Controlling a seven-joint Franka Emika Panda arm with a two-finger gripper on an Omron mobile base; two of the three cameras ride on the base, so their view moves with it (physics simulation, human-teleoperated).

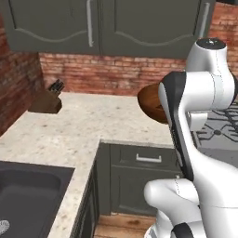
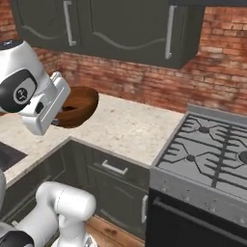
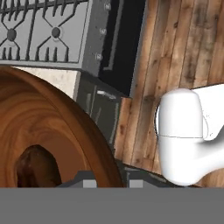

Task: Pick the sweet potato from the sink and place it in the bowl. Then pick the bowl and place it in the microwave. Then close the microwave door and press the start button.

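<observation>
The reddish-brown wooden bowl (image 3: pixel 57 118) hangs in the air above the counter corner, with my gripper (image 3: pixel 113 183) shut on its rim. One fingertip sits inside the rim, the other outside. The dark brown sweet potato (image 3: pixel 37 168) lies on the bowl's bottom. In the left base view the bowl (image 1: pixel 149 104) is partly hidden behind my arm; from the right side the bowl (image 2: pixel 81 105) shows just beyond my hand. A corner of the dark grey sink (image 1: pixel 28 190) is at the lower left. The microwave and its door are out of view.
A gas stove (image 2: pixel 212 149) stands to the right of the speckled counter (image 2: pixel 125 128), with its oven front below. A knife block (image 1: pixel 47 98) stands in the far left corner. Dark wall cabinets (image 1: pixel 93 25) hang overhead. Drawers (image 1: pixel 142 160) sit under the counter.
</observation>
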